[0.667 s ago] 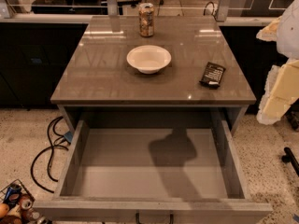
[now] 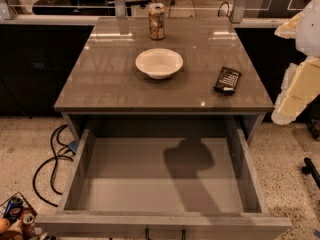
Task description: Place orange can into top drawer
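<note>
Orange can point(image 2: 156, 20) stood upright at the far edge of the table point(image 2: 110, 86), beyond the white bowl point(image 2: 159, 63) and well apart from the top drawer point(image 2: 125, 184), which was open and bare inside. The gripper was partly in view, with its pale fingers showing at the right edge, fully open and holding nothing. Judged the can light, rigid but dentable and smooth-sided, so best taken across mid-body with moderate squeeze and kept vertical.

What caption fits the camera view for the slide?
Orange can stands upright at the far edge of the table behind a white bowl; top drawer open below; hand partly in view at the right edge.
</note>
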You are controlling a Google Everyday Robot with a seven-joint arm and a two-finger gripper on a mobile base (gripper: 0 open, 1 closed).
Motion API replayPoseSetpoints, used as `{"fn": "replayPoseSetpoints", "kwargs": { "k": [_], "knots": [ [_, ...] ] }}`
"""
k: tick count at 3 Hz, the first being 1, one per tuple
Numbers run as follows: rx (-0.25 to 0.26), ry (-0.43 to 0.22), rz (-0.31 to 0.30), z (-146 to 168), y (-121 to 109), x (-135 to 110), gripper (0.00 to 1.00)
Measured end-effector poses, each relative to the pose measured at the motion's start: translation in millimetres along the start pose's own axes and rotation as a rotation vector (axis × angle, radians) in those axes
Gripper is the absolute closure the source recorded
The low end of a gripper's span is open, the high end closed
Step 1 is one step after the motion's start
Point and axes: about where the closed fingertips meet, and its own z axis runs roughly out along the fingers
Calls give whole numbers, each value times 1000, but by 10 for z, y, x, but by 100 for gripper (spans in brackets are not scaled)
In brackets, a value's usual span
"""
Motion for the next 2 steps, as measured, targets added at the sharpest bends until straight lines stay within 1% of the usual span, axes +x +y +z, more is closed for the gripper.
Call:
{"fn": "replayPoseSetpoints", "kwargs": {
  "k": [1, 2],
  "knots": [
    [47, -116, 55, 240, -521, -129, 0],
    [112, -284, 142, 461, -974, -349, 0]
  ]
}}
